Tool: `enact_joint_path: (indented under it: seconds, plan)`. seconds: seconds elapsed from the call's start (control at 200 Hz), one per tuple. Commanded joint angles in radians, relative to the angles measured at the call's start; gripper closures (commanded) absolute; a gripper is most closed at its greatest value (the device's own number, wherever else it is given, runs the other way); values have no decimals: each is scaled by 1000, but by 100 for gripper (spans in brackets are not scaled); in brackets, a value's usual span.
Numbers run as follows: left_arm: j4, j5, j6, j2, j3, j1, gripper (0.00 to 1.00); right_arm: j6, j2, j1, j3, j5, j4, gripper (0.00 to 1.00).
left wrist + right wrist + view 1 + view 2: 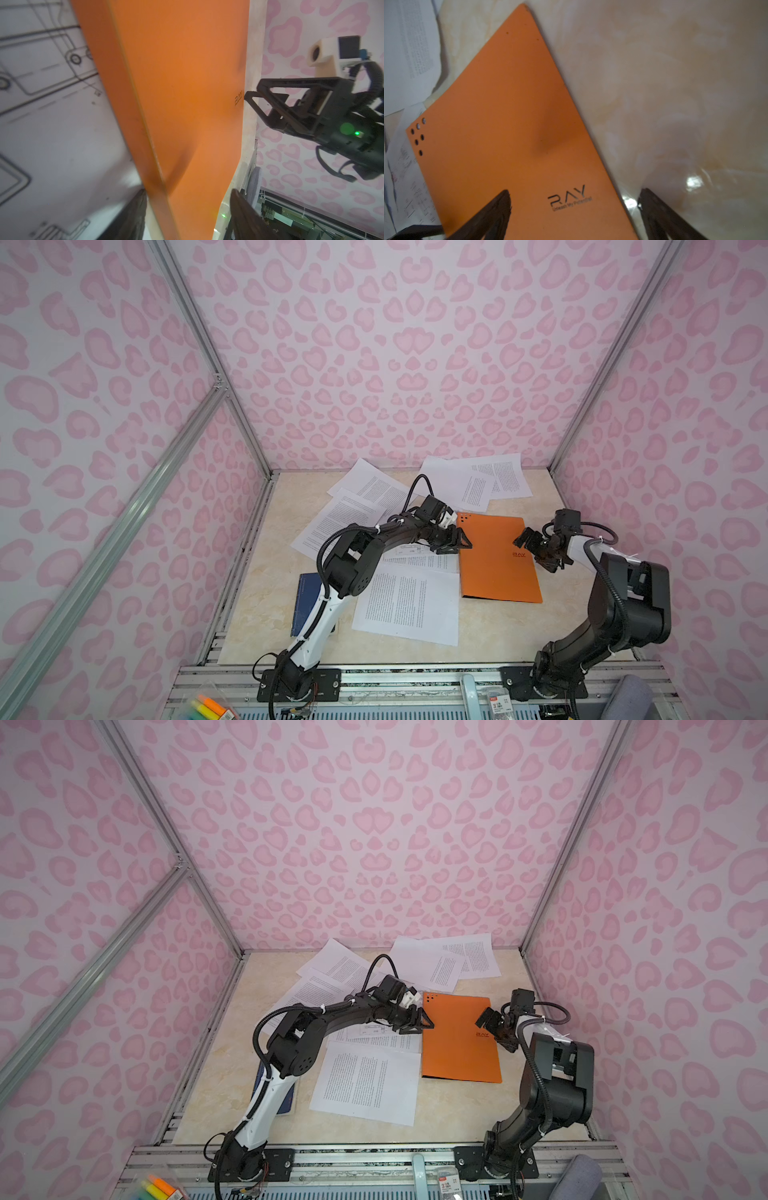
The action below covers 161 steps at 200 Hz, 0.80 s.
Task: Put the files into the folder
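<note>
Folder (490,572): lay closed.
Left gripper (459,541): you had it apart, astride the spine edge.
Right gripper (532,551): apart, probably to lift the cover.

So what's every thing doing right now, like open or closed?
folder, closed, flat on the table.
files, loose, scattered around the table, none in the folder.
blue book, closed, lying flat.
left tool, open, at one long edge of the folder.
right tool, open, at the opposite long edge.
</note>
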Motion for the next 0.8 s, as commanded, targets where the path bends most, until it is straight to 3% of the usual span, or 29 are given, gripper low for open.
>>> enact_joint_path:
  seconds: [0.0, 0.29, 0.8]
  plan:
    - [-20, -37, -4, 22, 2, 1, 34, 0, 50, 2, -2, -43, 49, 3]
    - [-21, -30, -17, 50, 28, 1, 35, 46, 47, 4, -1, -126, 62, 5]
    - [-20, -26, -23, 67, 28, 1, 35, 76, -65, 38, 90, -175, -34, 6]
